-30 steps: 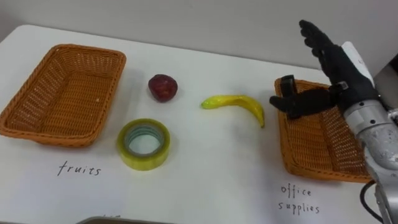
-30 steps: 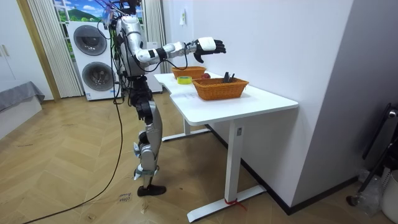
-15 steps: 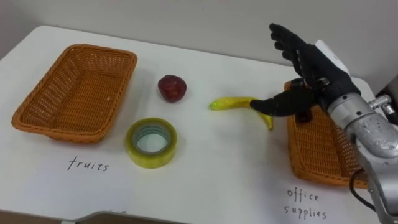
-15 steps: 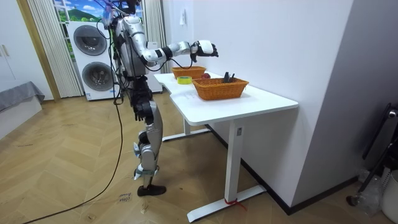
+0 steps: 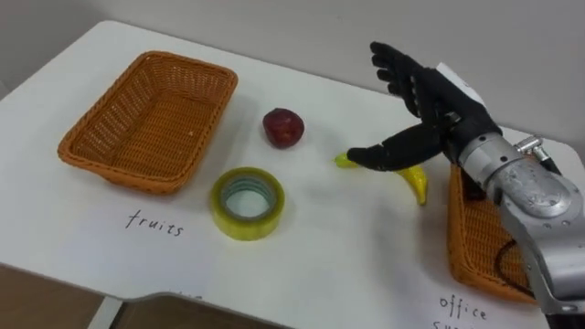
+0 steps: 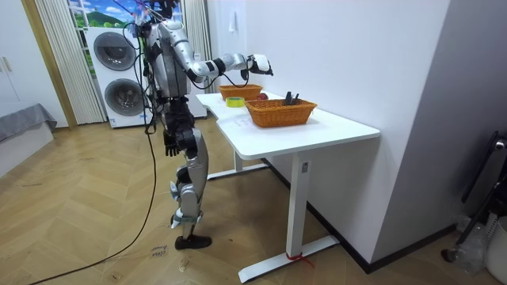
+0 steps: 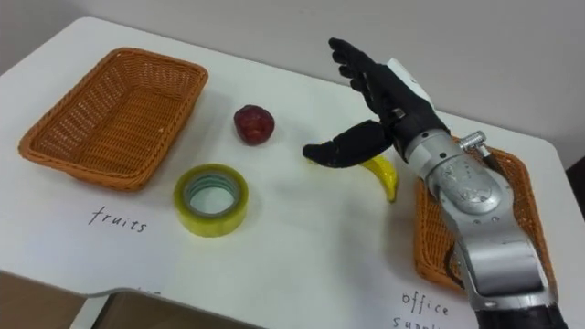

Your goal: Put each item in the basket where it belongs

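A yellow banana (image 5: 418, 182) lies on the white table (image 5: 338, 256), its left part hidden under my right hand (image 5: 428, 102). That hand is open, fingers spread, thumb low over the banana (image 7: 385, 175). A dark red apple (image 5: 283, 127) sits left of it, and a yellow tape roll (image 5: 248, 202) lies nearer the front. An empty wicker basket (image 5: 146, 110) stands at the left, a second wicker basket (image 5: 475, 247) at the right behind my forearm. My left hand (image 6: 169, 144) hangs by my hip in the room view.
A handwritten label marks the table in front of each basket. In the room view I stand at the long side of the table (image 6: 317, 131) on the room view's left; dark objects (image 6: 290, 98) stick up from the nearer basket (image 6: 281, 112). A wall runs behind the table.
My right hand has swung left, from above the right basket to above the banana. The eye view has shifted, so everything sits further right in it.
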